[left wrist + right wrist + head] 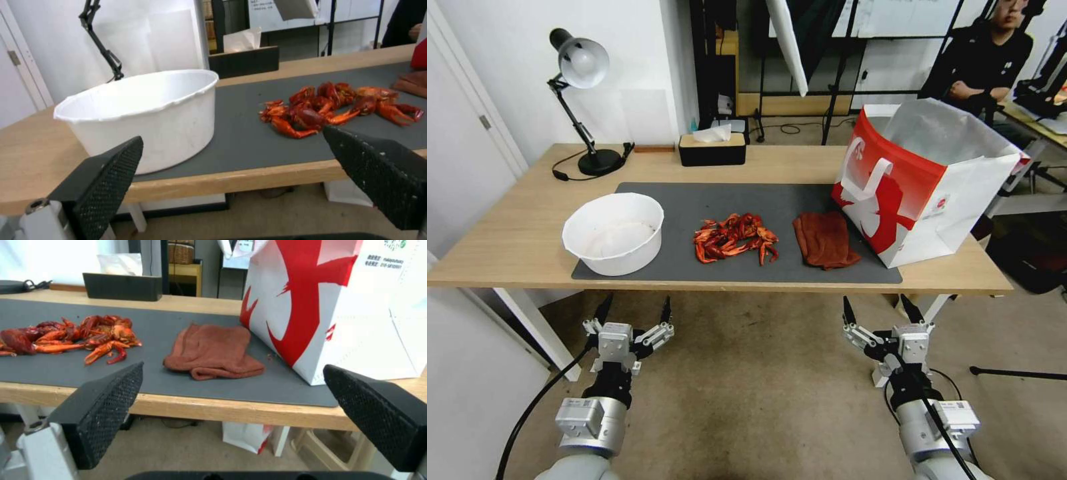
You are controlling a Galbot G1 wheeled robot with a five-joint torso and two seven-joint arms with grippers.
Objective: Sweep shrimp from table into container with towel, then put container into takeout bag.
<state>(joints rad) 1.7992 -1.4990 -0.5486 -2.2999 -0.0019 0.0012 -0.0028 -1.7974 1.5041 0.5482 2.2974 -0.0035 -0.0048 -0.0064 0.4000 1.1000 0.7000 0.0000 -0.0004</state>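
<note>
Left gripper (634, 309) and right gripper (879, 308): jaws spread, empty, in front of the table (507, 247) edge. Ahead of the left: container (614, 232). Between them: shrimp (734, 238). Ahead of the right: towel (826, 239), touching the takeout bag (924, 180).

White walls, a beige floor (747, 373), a black desk lamp (582, 67), perhaps a door (467, 127) at left.
</note>
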